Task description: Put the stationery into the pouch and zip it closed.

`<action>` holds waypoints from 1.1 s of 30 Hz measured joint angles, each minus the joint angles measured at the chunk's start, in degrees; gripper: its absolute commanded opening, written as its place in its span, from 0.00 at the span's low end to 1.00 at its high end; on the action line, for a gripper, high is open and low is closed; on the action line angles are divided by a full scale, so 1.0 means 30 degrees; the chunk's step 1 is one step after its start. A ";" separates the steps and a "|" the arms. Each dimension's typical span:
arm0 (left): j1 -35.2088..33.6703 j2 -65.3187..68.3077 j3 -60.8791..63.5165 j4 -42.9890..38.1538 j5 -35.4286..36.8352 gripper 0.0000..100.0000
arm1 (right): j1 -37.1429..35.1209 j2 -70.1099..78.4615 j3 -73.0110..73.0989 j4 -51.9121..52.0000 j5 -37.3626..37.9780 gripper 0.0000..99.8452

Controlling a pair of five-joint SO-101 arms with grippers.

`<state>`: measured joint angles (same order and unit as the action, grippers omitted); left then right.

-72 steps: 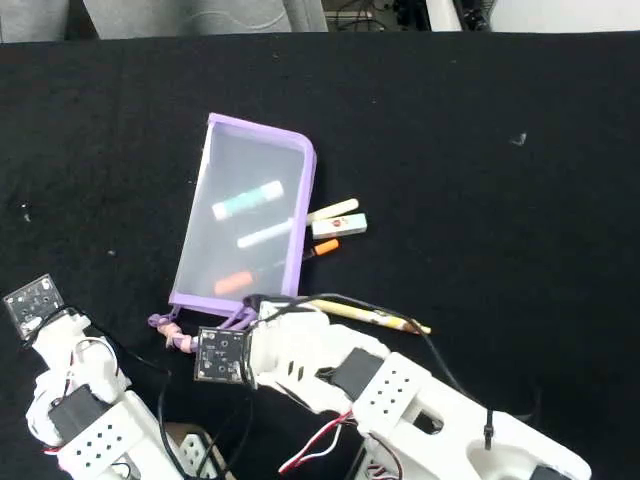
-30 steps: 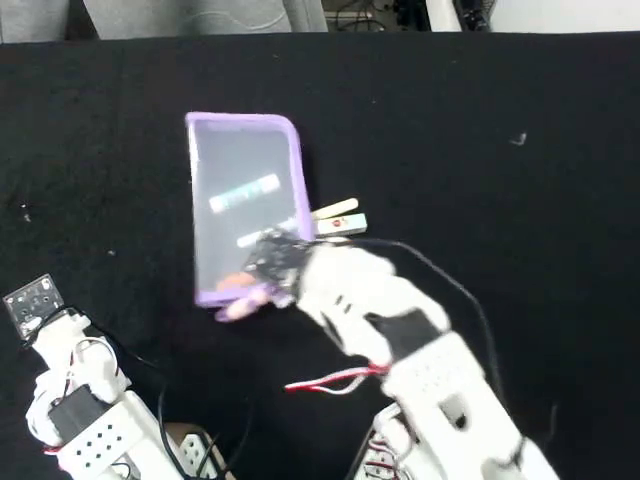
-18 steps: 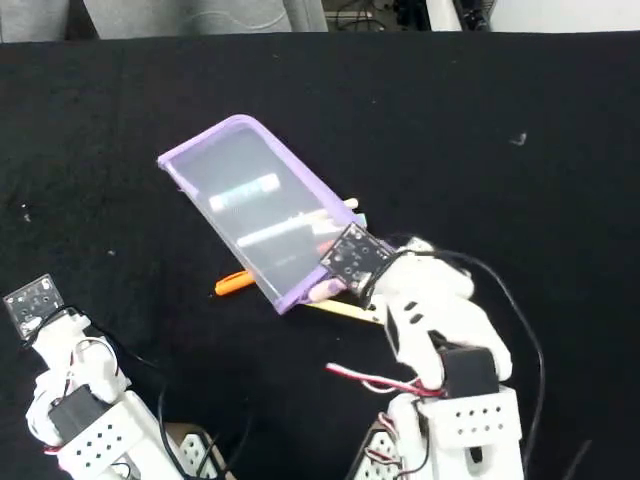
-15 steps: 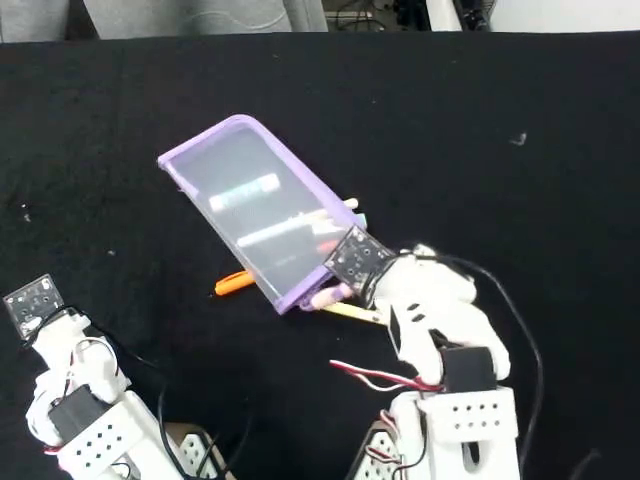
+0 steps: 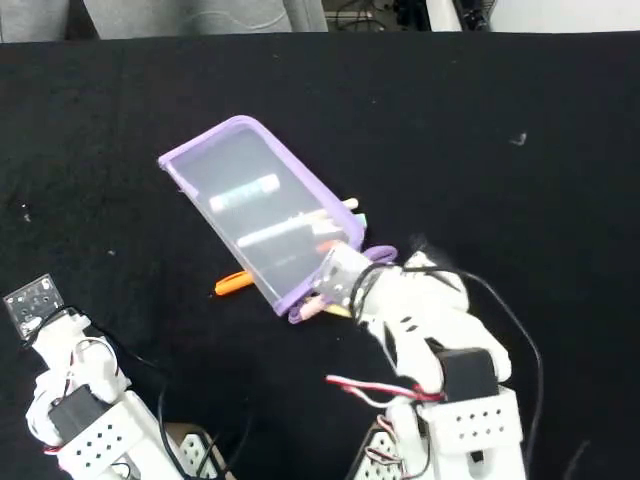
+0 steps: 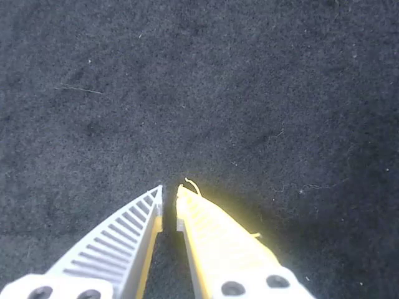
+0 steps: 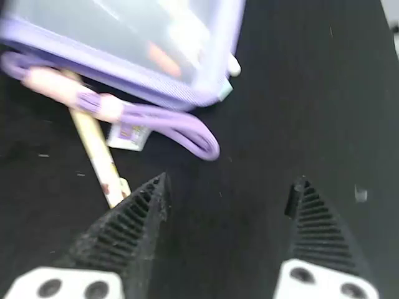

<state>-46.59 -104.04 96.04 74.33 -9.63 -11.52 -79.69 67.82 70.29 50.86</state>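
The pouch (image 5: 265, 220) has swung diagonal mid-surface. On the right arm (image 5: 430, 320) the jaws now hang apart beside its strap (image 7: 181, 128); on the left arm (image 5: 75, 400) they sit together. An orange marker (image 5: 232, 284) lies outside, so better to pin the pouch before feeding it in.

This looks like a robotics lab or maker's workbench. A table (image 5: 520, 180) draped in black cloth carries two white, printed-looking arms, the left arm (image 5: 75, 410) and the right arm (image 5: 445, 350). Bare red and white wires (image 5: 355, 390) trail from the right one, and tangled cables (image 5: 365, 12) lie beyond the table's far edge.
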 measured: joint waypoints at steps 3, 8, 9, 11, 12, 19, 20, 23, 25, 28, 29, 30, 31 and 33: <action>0.0000 0.0000 0.0000 0.0000 0.0000 0.05 | -0.2725 0.0000 -0.0293 0.0879 -0.0469 0.30; 0.0000 0.0000 0.0000 0.0000 0.0000 0.05 | -0.6476 -0.0029 0.1670 -0.0059 -0.0615 0.30; 0.0000 0.0000 0.0000 0.0000 0.0000 0.05 | -0.6623 -0.0029 0.2374 -0.0791 -0.0645 0.30; 0.0000 0.0000 0.0000 0.0000 0.0000 0.05 | -0.6769 0.0000 0.3780 -0.2227 -0.0645 0.30; 0.0000 0.0000 0.0000 0.0000 0.0000 0.05 | -0.6828 0.0029 0.4337 -0.2784 -0.0645 0.30; 0.0000 0.0000 0.0000 0.0000 0.0000 0.05 | -0.6886 0.3575 0.5040 -0.6330 -0.0645 0.30; 0.0000 0.0000 0.0000 0.0000 0.0000 0.05 | -0.6886 0.4249 0.5040 -0.7004 -0.0645 0.30; 0.0000 0.0000 0.0000 0.0000 0.0000 0.05 | -0.6886 0.6359 0.5040 -0.8615 -0.0645 0.30; 0.0000 0.0000 0.0000 0.0000 0.0000 0.05 | -0.6886 0.7912 0.4777 -0.9172 -0.0410 0.30; 0.0000 0.0000 0.0000 0.0000 0.0000 0.05 | -0.6886 1.0168 0.3546 -0.9524 0.0147 0.30; 0.0000 0.0000 0.0000 0.0000 0.0000 0.05 | -0.6886 1.0930 0.3136 -0.9553 0.0234 0.30; 0.0000 0.0000 0.0000 0.0000 0.0000 0.05 | -0.6886 1.1722 0.2725 -0.9553 0.0264 0.30; 0.0000 0.0000 0.0000 0.0000 0.0000 0.05 | -0.6886 1.2425 0.2315 -0.9553 0.0322 0.30; 0.0000 0.0000 0.0000 0.0000 0.0000 0.05 | -0.6886 1.3919 0.1465 -0.9700 0.0352 0.28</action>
<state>-46.59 -104.04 96.04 74.33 -9.63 -32.18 -37.93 72.22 41.19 51.91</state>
